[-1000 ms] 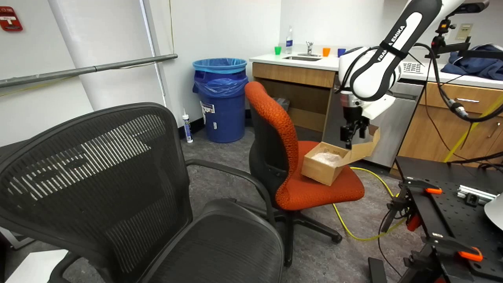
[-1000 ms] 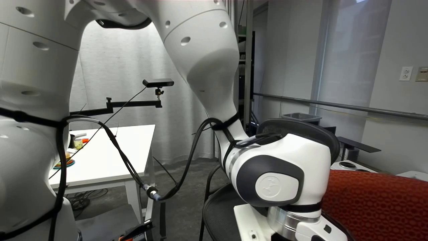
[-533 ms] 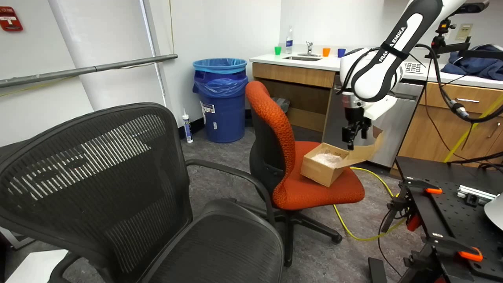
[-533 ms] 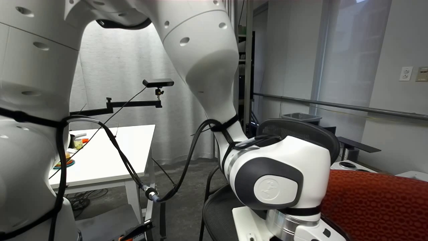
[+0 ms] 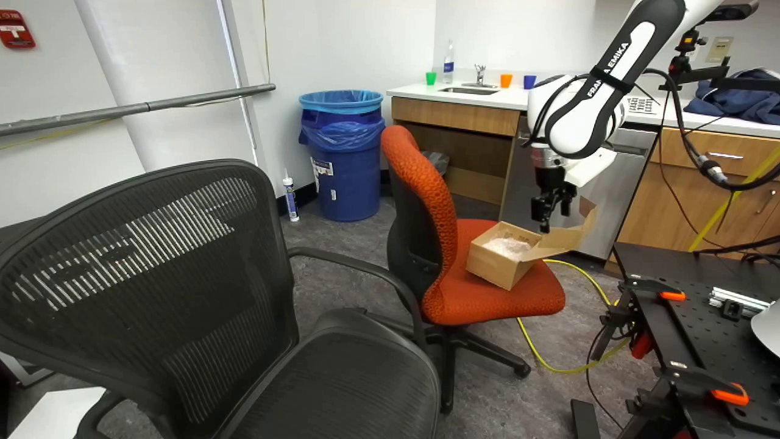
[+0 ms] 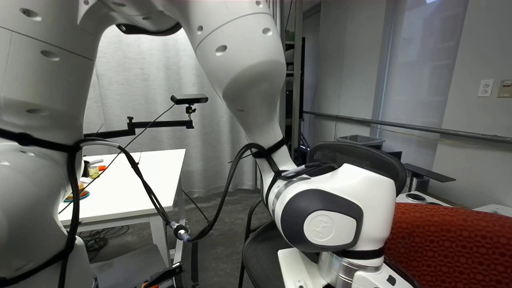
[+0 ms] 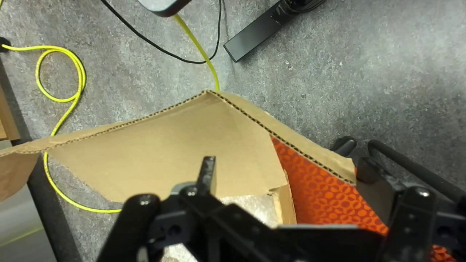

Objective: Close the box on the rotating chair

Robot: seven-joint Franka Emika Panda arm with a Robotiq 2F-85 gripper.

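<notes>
The box (image 5: 492, 266), a single one, sits open on one orange-red chair (image 5: 481, 306), near two fingers (image 5: 539, 210) spread wide.

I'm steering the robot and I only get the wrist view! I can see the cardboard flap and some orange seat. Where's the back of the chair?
Observer: In an exterior view, the orange chair's backrest rises on the side of the box away from the lid flap.
Operator: Oh! Is there another chair too?
Observer: Yes, a black mesh-backed chair shows in both exterior views.
Operator: And is there a bin anywhere?
Observer: Yes, a blue bin stands near the sink counter in an exterior view.
</notes>
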